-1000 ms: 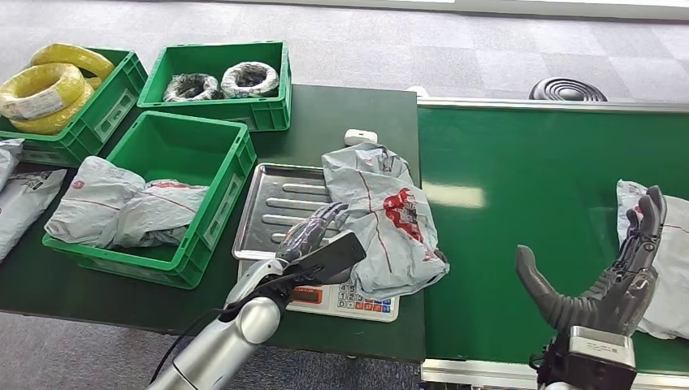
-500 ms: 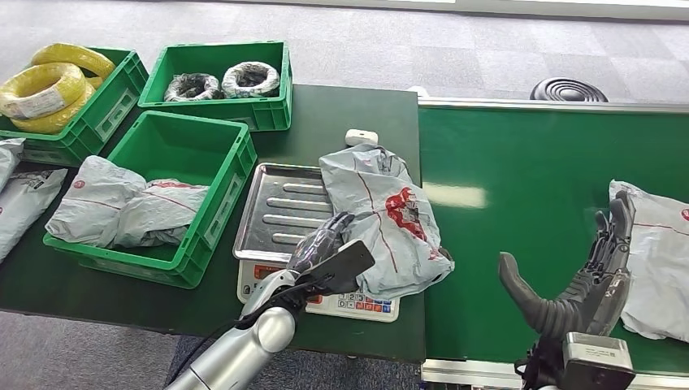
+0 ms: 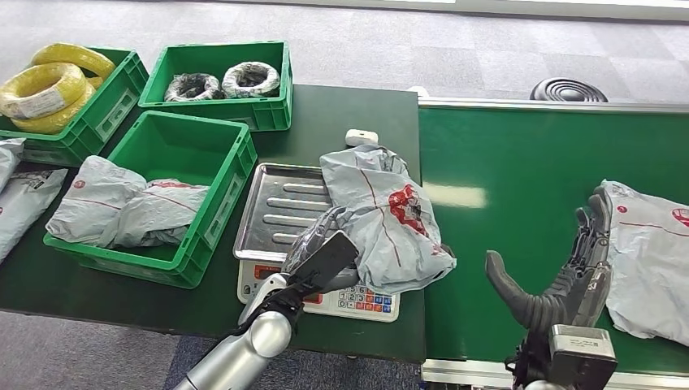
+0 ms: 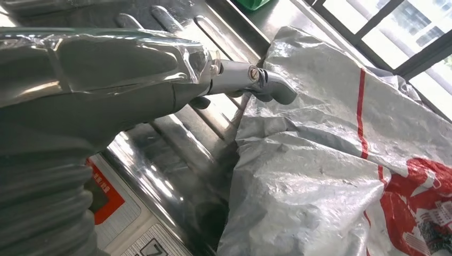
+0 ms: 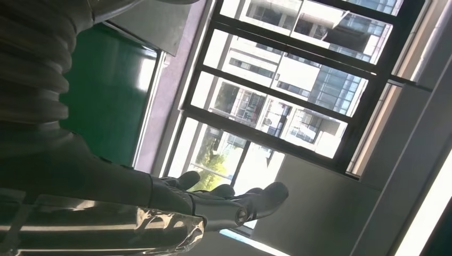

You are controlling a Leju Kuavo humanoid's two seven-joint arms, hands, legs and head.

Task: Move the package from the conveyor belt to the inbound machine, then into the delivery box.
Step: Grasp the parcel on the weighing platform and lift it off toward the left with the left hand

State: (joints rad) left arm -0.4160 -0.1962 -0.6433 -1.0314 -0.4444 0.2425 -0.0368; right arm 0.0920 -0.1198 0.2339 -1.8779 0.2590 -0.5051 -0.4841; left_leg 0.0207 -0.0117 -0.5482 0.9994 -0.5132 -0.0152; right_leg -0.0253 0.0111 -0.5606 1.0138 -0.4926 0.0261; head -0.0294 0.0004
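A grey package with red print [image 3: 390, 215] lies over the right side of the scale's metal tray [image 3: 280, 203] and spills onto the table. My left hand [image 3: 321, 252] lies on the tray, fingers spread, fingertips [image 4: 256, 82] touching the package's [image 4: 330, 160] left edge without gripping it. A second grey package [image 3: 650, 260] lies on the green conveyor belt [image 3: 504, 171] at the right. My right hand [image 3: 561, 280] hovers open just left of it, palm turned left, fingers together and thumb spread.
The scale's keypad [image 3: 357, 301] faces the table's front edge. A green box [image 3: 219, 211] holding grey packages stands left of the tray. Two more green boxes [image 3: 268, 114] with cable coils stand behind. Loose packages [image 3: 24, 199] lie far left.
My left hand has stayed in about the same place on the tray, at the package's edge. The package on the belt has travelled left. My right hand has shifted left and lower.
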